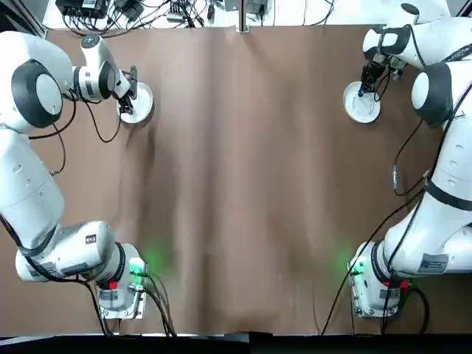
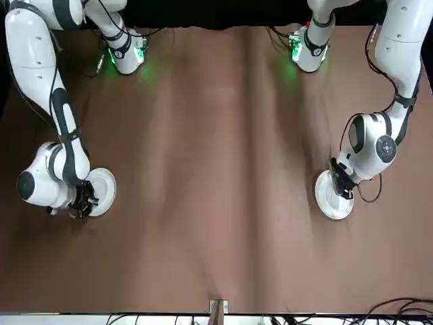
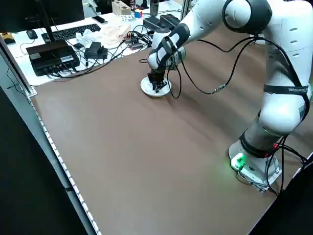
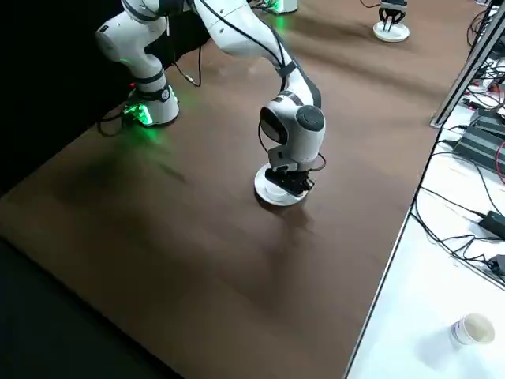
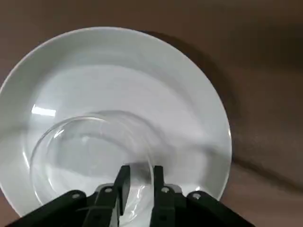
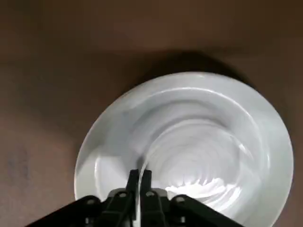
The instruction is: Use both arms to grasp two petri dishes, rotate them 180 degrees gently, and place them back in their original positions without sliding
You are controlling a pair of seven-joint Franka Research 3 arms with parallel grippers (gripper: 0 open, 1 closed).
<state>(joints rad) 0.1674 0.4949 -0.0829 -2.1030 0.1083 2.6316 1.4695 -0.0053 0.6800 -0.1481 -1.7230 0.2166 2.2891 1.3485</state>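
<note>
Two petri dishes show in the wrist views as clear shallow glass dishes, each resting in a white saucer. At the far left of the table, my left gripper stands over the left saucer. Its fingers are closing on the rim of the clear petri dish inside the saucer. At the far right, my right gripper is down on the other saucer. Its fingers pinch the rim of the second petri dish, nearly touching each other. Both saucers sit flat on the brown table.
Both arm bases glow green at the near edge. Beyond the far edge lie cables, black boxes and a keyboard. A paper cup stands on the white side bench. Bare brown tabletop lies between the arms.
</note>
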